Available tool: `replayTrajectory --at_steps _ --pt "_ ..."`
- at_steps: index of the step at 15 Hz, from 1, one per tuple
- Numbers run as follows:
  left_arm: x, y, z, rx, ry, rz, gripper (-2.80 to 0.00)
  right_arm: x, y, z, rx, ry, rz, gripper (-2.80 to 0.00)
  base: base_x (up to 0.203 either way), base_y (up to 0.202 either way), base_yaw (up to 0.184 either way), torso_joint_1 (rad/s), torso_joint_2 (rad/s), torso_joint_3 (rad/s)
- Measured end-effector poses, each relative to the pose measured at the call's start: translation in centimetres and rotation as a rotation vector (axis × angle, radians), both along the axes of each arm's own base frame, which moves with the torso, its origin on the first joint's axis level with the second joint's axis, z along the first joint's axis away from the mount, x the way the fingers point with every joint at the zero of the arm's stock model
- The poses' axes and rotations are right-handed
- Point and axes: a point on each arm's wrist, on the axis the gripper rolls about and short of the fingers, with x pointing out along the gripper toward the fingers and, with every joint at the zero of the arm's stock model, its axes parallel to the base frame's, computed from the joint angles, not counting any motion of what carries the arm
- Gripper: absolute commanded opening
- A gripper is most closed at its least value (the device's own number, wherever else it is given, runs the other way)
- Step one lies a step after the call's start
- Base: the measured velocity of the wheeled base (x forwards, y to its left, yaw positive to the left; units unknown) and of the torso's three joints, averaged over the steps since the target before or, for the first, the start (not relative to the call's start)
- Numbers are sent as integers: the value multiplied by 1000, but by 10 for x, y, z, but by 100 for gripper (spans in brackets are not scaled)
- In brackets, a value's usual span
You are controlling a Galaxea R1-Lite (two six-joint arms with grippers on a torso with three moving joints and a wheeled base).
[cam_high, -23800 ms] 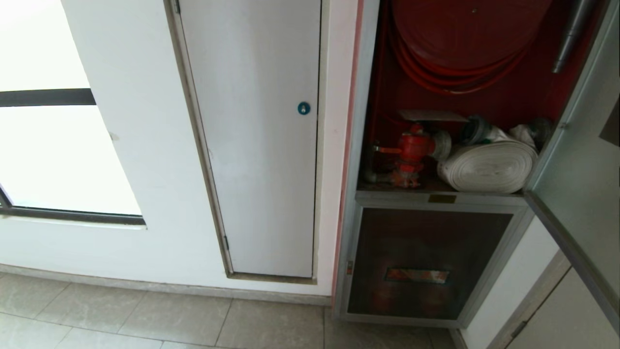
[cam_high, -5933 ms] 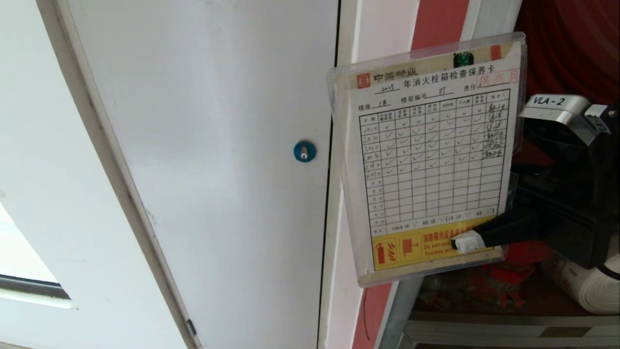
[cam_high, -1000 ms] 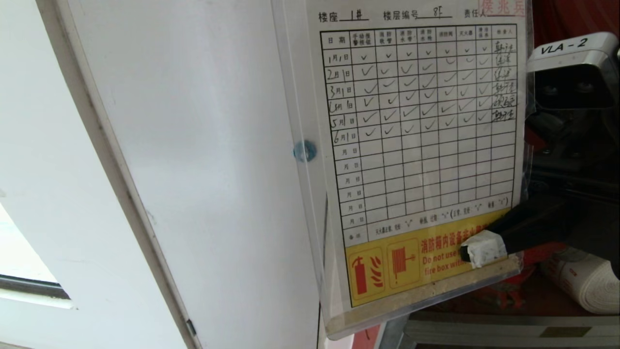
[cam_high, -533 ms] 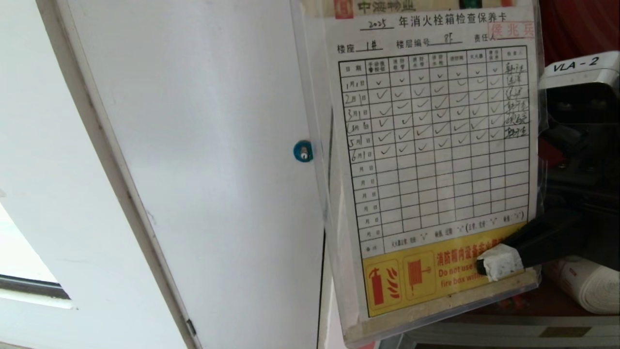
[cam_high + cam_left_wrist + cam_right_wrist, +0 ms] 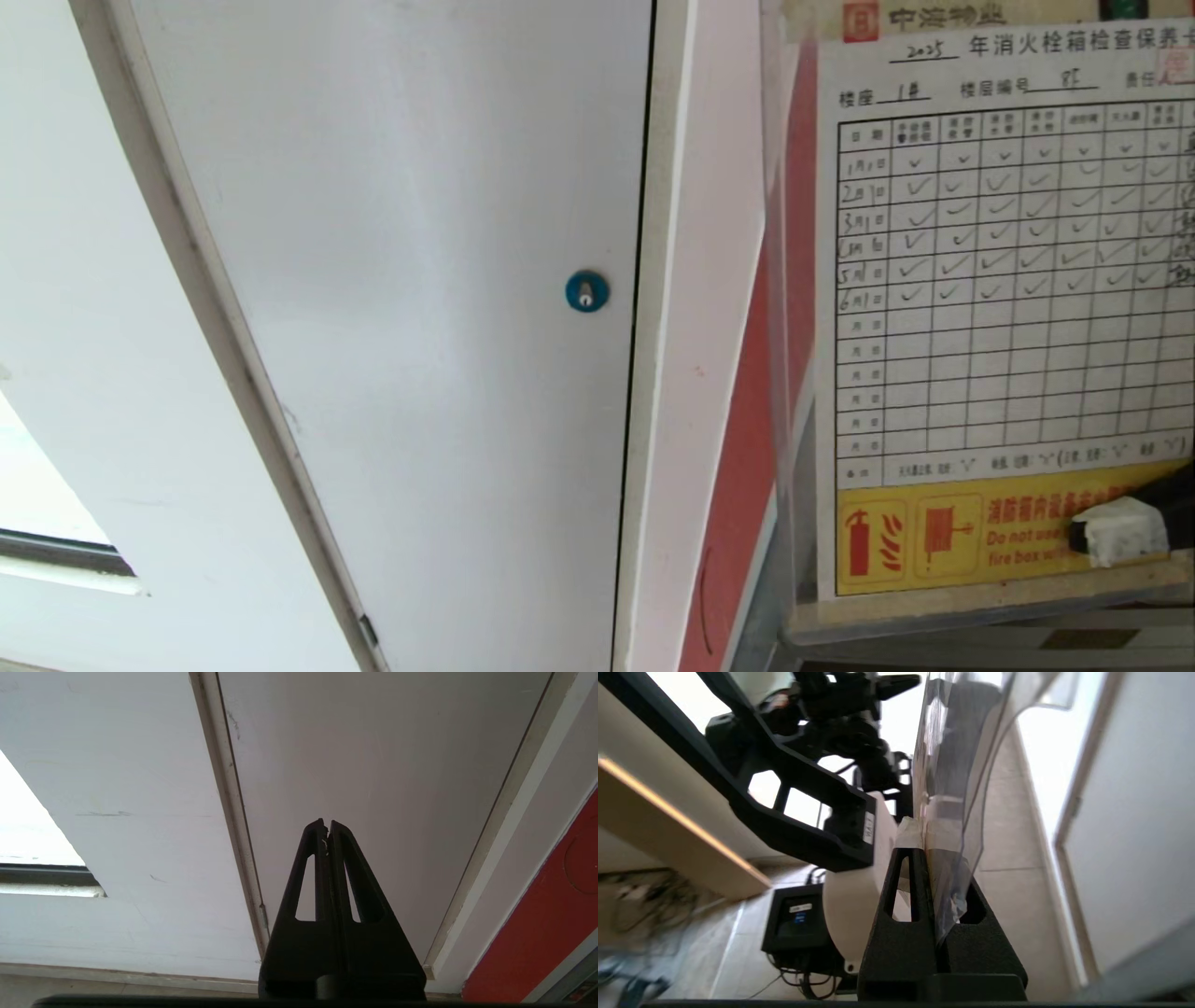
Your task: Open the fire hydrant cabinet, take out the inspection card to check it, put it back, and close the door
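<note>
1 right claw (image 5: 1116,534) pinches upright inspection card (image 5: 1008,308).

Glossy clear plastic sleeve (image 5: 794,373) over matt paper inspection card (image 5: 1008,308).

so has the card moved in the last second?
Yes. The inspection card, pinched by the right gripper, has shifted right, away from the blue lock it overlapped; that lock hasn't moved.

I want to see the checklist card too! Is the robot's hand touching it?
Touching. In the right wrist view, the right hand is shut on the inspection card, whose edge sits pinched between both fingers.
</note>
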Motion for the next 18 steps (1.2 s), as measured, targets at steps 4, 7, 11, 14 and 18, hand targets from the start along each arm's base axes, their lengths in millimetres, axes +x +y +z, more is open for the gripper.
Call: replayTrajectory --at_steps 4,7,11,14,18 --pt "0 0 0 0 0 0 -280 -26 -16 0 -38 -36 -115 -280 0 0 0 0 0 0" --pt "0 0 0 0 0 0 -280 -43 -20 -1 -89 -68 -172 -280 0 0 0 0 0 0" --pt "0 0 0 0 0 1 -280 -59 -27 4 -121 -126 -272 -280 0 0 0 0 0 0" --pt "0 0 0 0 0 0 -280 -62 -31 6 -115 -72 -338 -280 0 0 0 0 0 0" --pt "0 0 0 0 0 0 -280 -50 -32 20 -52 37 -450 -280 0 0 0 0 0 0"
